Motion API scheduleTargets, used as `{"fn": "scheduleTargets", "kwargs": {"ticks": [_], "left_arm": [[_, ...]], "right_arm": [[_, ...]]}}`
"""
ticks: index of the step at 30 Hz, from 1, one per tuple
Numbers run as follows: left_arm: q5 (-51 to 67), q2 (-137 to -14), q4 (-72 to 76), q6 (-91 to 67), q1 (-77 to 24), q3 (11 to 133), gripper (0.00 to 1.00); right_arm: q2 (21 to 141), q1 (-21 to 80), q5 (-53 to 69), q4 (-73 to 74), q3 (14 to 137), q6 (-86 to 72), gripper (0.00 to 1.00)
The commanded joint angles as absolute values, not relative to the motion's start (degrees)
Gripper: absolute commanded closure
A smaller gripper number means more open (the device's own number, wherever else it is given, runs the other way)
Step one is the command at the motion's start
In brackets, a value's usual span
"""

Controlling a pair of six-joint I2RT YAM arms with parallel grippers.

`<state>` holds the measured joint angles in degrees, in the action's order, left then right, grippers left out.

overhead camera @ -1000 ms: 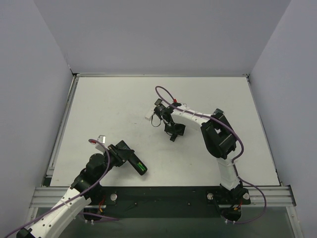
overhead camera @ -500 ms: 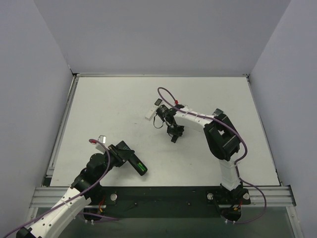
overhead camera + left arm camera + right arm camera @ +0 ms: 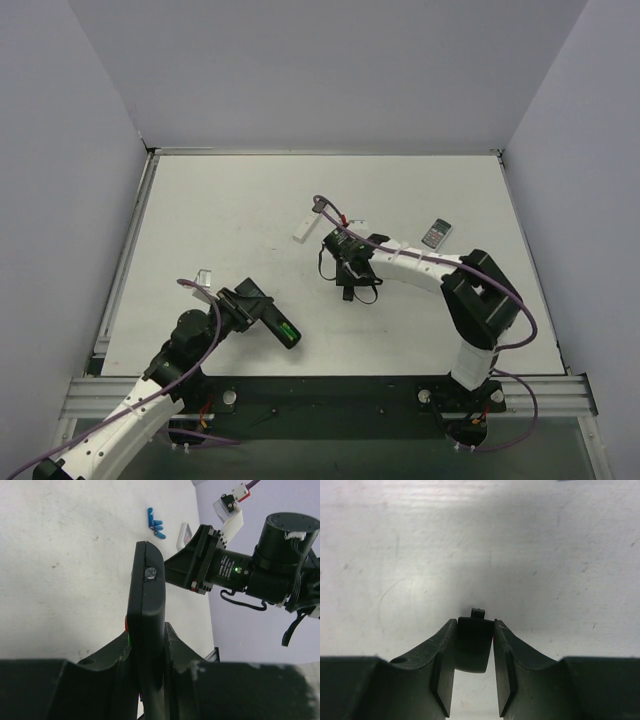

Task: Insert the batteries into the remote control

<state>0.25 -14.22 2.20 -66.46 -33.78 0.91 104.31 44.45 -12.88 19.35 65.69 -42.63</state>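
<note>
Blue cells (image 3: 156,524) lie on the table (image 3: 60,555) beyond the remote control (image 3: 145,595).

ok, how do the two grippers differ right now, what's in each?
The left gripper clamps the long black remote control, which sticks far past its fingers. The right gripper pinches a small black piece that barely clears its fingertips. In the top view, the left gripper is toward the near-left of the table, while the right gripper is around mid-table. Both are shut on something black.
</note>
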Motion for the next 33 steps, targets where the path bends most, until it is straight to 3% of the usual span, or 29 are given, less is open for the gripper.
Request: {"fn": "scheduleTargets", "kwargs": {"ticks": [1, 9, 18, 33], "left_arm": [[1.41, -11.96, 11.59, -66.54, -33.93, -4.57, 1.0], [0.44, -9.58, 16.61, -66.35, -33.84, -4.75, 1.0], [-1.67, -16.34, 22.93, -71.45, -33.84, -2.46, 1.0], [-5.53, -19.16, 26.1, -84.89, -33.84, -1.49, 1.0]], "right_arm": [[93.0, 45.87, -8.1, 8.47, 61.27, -33.94, 1.0], [77.28, 50.01, -5.89, -4.29, 54.5, -24.09, 1.0], [64.26, 55.98, 1.2, -22.57, 43.42, -14.16, 1.0], [61.43, 63.45, 9.32, -35.6, 39.72, -7.13, 1.0]]}}
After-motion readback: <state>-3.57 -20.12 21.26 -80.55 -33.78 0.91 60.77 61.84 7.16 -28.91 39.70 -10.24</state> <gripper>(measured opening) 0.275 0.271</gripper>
